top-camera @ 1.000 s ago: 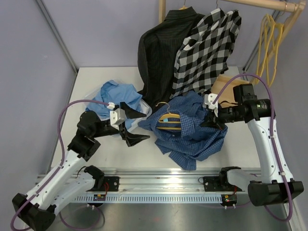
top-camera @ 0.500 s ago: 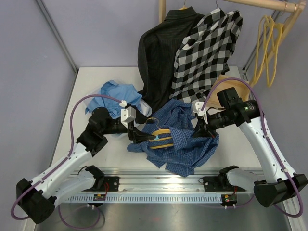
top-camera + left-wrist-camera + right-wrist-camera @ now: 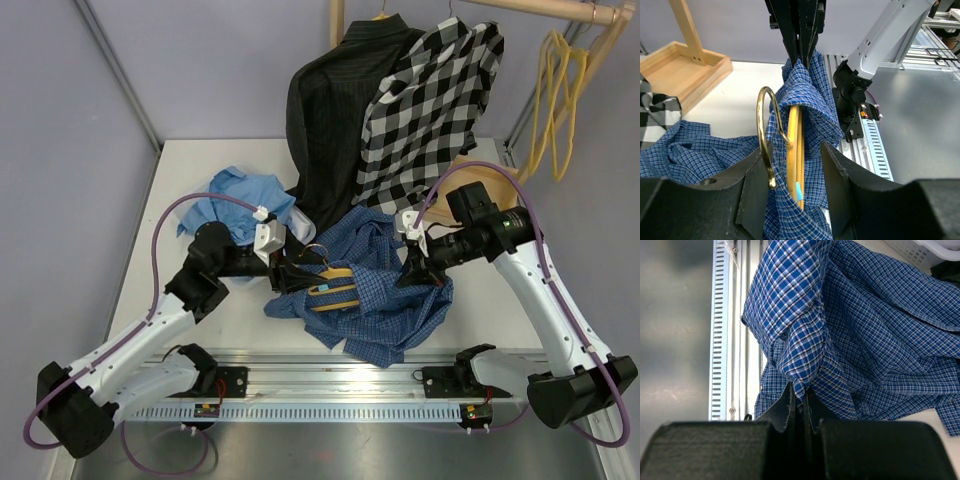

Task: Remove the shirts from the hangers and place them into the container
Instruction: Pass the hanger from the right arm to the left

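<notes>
Left gripper (image 3: 298, 276): moved in onto the hanger (image 3: 794, 150) over the last second; jaws narrowed but not shut, one on each side of hanger and cloth, no clamp seen.
Right gripper (image 3: 799, 390): stayed pinched shut on a fold of the dark blue shirt (image 3: 385, 295), fold held up.
Dark blue shirt: dragged leftward across the table (image 3: 200, 165); still on its hanger, outside the container (image 3: 935, 249).
Meaning: hanger nearly secured; judged close to pulling shirt and hanger apart.
</notes>
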Tool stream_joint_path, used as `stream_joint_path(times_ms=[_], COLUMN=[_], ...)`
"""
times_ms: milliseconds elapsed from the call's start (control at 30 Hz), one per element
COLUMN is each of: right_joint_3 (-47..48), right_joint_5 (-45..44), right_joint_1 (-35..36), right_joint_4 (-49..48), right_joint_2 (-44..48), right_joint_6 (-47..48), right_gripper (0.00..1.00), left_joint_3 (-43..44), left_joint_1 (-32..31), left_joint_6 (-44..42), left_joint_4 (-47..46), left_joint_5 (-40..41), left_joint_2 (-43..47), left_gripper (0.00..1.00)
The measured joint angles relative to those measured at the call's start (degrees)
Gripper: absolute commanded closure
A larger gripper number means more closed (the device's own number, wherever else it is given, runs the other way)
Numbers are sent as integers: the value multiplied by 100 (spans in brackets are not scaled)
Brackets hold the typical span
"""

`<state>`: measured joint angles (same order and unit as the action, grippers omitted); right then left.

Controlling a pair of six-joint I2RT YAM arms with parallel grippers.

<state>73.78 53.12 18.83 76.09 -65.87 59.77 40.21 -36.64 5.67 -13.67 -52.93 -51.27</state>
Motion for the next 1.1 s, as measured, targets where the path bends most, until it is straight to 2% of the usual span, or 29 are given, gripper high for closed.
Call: stream_joint_path(times_ms=[133, 267, 400, 600, 1100], right_joint_3=[0, 0, 0, 0, -22], right_joint_5=[-7, -15, -28, -140, -505], right_joint_1=[31, 68, 76, 109, 116], right_joint_4=[-2, -4, -4, 7, 87], right_joint_2=[-37, -70, -70, -70, -70], right_joint_6=[-20, -44, -57, -59, -66], right_gripper=[100, 100, 100, 100, 100], left_joint_3=[52, 186, 337, 503, 979], left_joint_1=[-68, -170, -271, -444, -896], left_joint_6=[17, -11, -120, -494, -1650], left_joint_4=[35, 96, 245, 717, 2299], left_joint_5=[-4, -4, 2, 74, 748], left_joint_2=[-142, -262, -382, -496, -828], left_gripper=[57, 74, 82, 80, 64])
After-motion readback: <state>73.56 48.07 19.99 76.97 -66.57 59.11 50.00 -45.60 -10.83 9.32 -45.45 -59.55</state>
